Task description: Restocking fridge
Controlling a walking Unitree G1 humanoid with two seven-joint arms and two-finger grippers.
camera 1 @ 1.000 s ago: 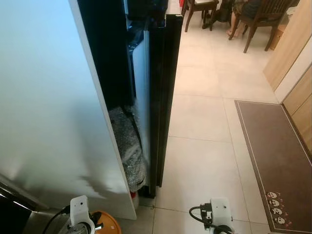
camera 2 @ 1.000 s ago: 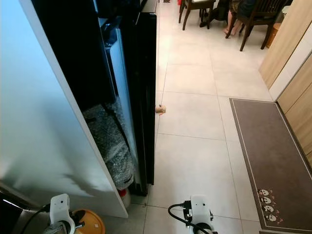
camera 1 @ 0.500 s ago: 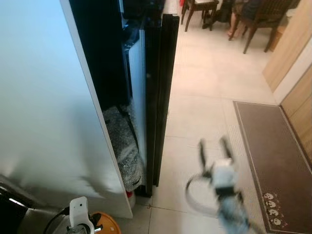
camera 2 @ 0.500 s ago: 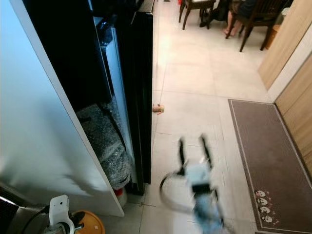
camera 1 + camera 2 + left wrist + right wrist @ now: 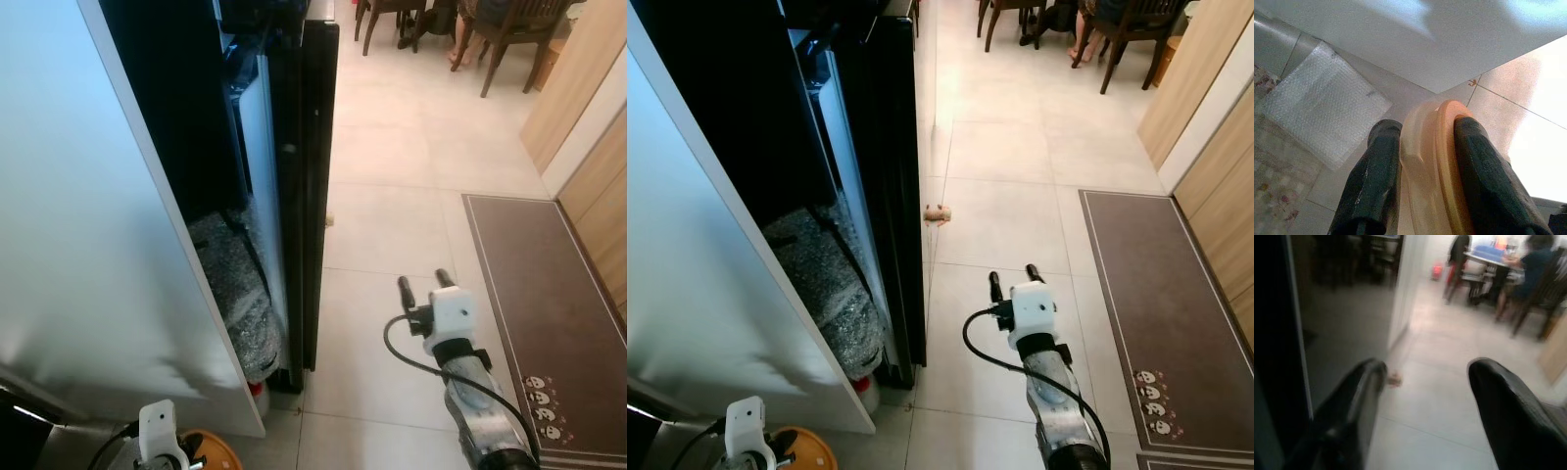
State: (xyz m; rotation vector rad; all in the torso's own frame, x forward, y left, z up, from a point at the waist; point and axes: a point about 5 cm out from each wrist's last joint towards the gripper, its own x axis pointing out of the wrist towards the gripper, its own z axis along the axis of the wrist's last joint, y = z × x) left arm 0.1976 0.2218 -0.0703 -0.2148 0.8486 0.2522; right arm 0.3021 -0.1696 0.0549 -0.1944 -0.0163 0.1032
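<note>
Here the right gripper (image 5: 1009, 282) is held out over the tiled floor (image 5: 1009, 225), its two black fingers spread apart and clamped on nothing. The black fridge door (image 5: 887, 186) lies at about ten o'clock from it, near but not touching. The door stands ajar and edge-on, its long axis upright, with the free edge facing the gripper. In the right wrist view the dark door panel (image 5: 1327, 328) is seen just beyond one finger (image 5: 1359, 396), with bare floor between the two fingers. The right arm is judged the nearer one to the door edge, so the coming move is judged to turn on a swing toward ten o'clock to meet that edge.

The left gripper (image 5: 1422, 161) is held low, at seven o'clock in the head views, beside the pale side panel of the fridge (image 5: 88, 225). It is closed on an orange lid-like disc (image 5: 1447, 161), gripped across its thickness. What is under the disc cannot be told. The same item is seen as an orange round (image 5: 211, 452) at the bottom edge of the left eye view.

Inside the gap between panel and door, a bundle wrapped in bubble wrap (image 5: 818, 284) is seen low down, with a dark cord lying across it. The compartments above are too dark to read.

A small tan object (image 5: 938, 212) lies on the floor just beyond the door edge. A brown mat (image 5: 1156, 323) lies at three o'clock, and dining chairs (image 5: 1117, 29) stand at one o'clock, well apart from the gripper.
</note>
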